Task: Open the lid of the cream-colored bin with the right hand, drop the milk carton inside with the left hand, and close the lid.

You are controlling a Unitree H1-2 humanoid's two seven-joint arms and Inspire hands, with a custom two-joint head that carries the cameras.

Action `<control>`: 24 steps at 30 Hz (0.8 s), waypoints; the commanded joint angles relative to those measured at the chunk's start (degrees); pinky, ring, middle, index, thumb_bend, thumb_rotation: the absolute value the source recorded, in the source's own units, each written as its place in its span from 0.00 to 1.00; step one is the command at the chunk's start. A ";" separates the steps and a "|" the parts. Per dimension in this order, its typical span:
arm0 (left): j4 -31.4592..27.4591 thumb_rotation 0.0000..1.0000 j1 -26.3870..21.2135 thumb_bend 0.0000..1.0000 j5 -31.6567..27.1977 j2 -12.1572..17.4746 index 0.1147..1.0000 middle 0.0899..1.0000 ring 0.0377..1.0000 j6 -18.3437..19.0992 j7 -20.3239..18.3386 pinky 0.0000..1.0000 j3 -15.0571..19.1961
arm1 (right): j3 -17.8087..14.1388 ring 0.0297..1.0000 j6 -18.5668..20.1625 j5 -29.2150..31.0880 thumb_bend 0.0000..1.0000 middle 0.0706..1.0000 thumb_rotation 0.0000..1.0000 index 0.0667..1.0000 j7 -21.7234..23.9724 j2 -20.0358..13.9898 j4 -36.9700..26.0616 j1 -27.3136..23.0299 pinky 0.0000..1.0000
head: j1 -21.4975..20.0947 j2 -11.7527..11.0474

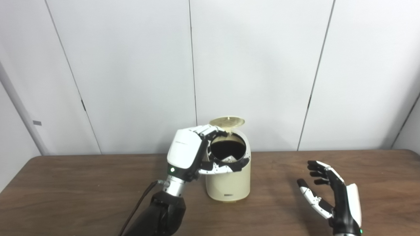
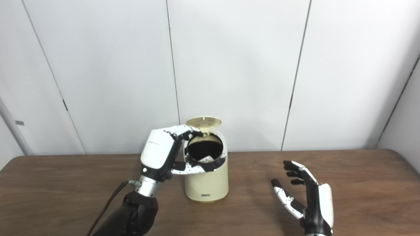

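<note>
- Left eye view: milk carton point(image 1: 228, 159) sits inside the cream-colored bin point(image 1: 228, 183), pale corner showing.
- Lid point(image 1: 227, 121) up, hinged at back.
- Left hand point(image 1: 197, 149) at the rim, fingers curled, holding nothing.
- Right hand point(image 1: 331, 193) open above table point(image 1: 82, 183), well right of bin; lid lies up-left of it.

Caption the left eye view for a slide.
Left hand curled at the open cream bin, lid up; right hand open above the table.

Milk carton point(image 1: 229, 159) inside bin point(image 1: 229, 183)
</note>
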 commanded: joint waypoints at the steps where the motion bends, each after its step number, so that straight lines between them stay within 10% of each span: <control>1: -3.53 0.99 -1.51 0.72 -3.27 -0.65 0.47 0.44 0.40 -2.70 1.64 0.28 2.25 | 1.07 0.66 -0.89 0.24 0.26 0.68 0.42 0.69 -0.25 2.18 2.66 2.42 0.57 | -0.06 -0.06; 9: -14.67 0.96 2.62 0.58 -17.18 -1.39 0.40 0.38 0.36 -8.00 -3.61 0.33 6.84 | 1.19 0.66 -1.76 0.49 0.27 0.68 0.41 0.69 -0.36 1.90 3.34 2.15 0.57 | 0.02 -0.10; 18: -29.00 0.72 15.10 0.36 -35.53 0.05 0.51 0.49 0.46 -3.04 -20.64 0.37 12.29 | 1.41 0.70 -0.58 -1.66 0.31 0.71 0.58 0.72 -0.56 1.62 -0.74 1.84 0.61 | 0.43 0.41; 24: -25.96 0.88 20.83 0.35 -42.60 -0.05 0.65 0.64 0.62 -5.20 -27.78 0.57 14.57 | 2.89 0.78 0.13 -4.11 0.35 0.79 0.75 0.79 3.67 -1.27 -9.06 0.96 0.68 | -0.25 0.43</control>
